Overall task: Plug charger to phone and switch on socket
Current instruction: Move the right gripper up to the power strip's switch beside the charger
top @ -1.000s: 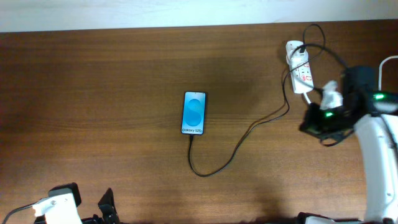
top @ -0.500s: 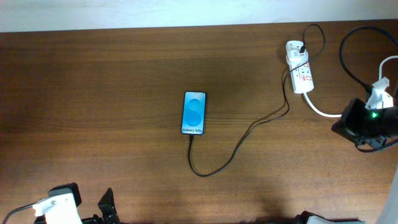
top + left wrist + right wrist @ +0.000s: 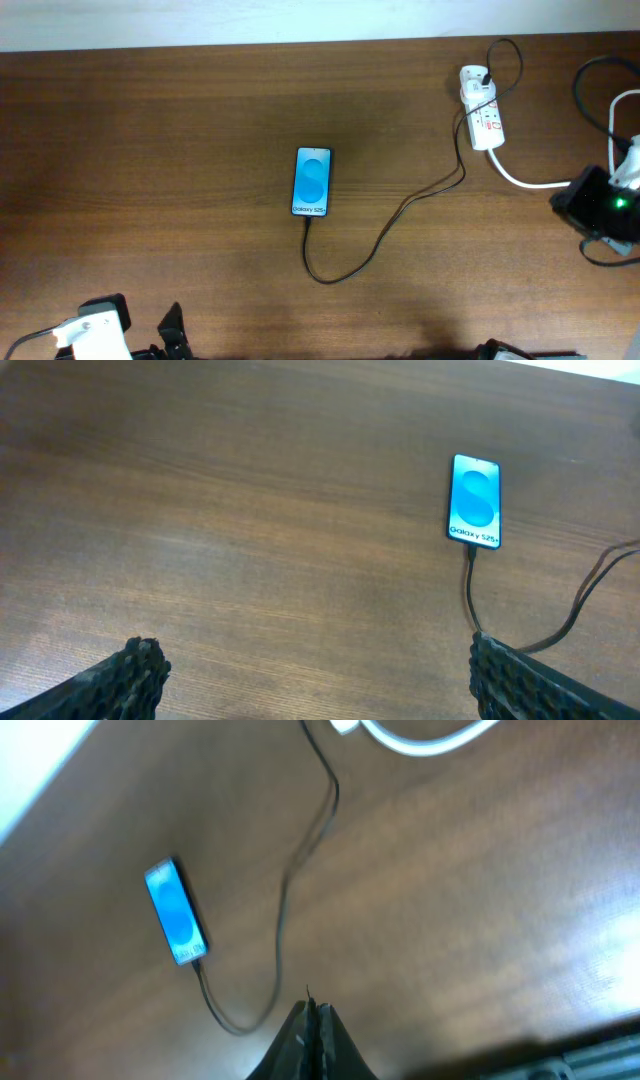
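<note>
The phone [image 3: 312, 182] lies flat mid-table with its blue screen up; it also shows in the left wrist view [image 3: 474, 514] and the right wrist view [image 3: 176, 911]. The thin black charger cable [image 3: 385, 232] runs from the phone's near end, loops, and goes up to the white socket strip [image 3: 483, 117] at the back right. Its plug tip sits at the phone's bottom edge [image 3: 469, 554]. My right gripper [image 3: 312, 1020] is shut and empty, at the table's right edge, well away from the socket. My left gripper [image 3: 310, 670] is open and empty at the near left.
The socket's thick white cord [image 3: 530, 180] curves right toward my right arm [image 3: 600, 205]. Black arm cables loop at the far right. The table's back edge meets a white wall.
My right arm has pulled back from beside the socket toward the right edge of the table. The phone, cable and left arm have not moved.
</note>
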Controlling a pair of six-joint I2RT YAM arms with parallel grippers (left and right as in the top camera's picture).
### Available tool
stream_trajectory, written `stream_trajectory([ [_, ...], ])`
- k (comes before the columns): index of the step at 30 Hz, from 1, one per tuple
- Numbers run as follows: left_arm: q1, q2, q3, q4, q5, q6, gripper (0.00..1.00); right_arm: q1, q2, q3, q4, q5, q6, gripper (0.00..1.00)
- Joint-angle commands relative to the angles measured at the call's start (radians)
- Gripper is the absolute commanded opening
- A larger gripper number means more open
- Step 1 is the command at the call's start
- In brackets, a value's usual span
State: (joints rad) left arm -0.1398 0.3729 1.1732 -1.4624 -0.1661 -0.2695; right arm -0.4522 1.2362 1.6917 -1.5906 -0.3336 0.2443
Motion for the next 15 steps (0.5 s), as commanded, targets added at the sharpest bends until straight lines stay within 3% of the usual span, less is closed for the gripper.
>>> stream_trajectory([
  [1,-0.001,-0.002,-0.003,0.002,-0.011,-0.01,1.0,-0.008,0.012,0.015,0.093,-0.002,0.156,0.04],
  [4,-0.001,-0.002,-0.003,0.002,-0.011,-0.01,0.99,-0.008,0.049,0.015,0.192,-0.003,0.27,0.04],
  [15,-0.001,-0.002,-0.003,0.002,-0.011,-0.01,1.0,-0.008,0.298,0.018,0.346,-0.202,0.289,0.05],
])
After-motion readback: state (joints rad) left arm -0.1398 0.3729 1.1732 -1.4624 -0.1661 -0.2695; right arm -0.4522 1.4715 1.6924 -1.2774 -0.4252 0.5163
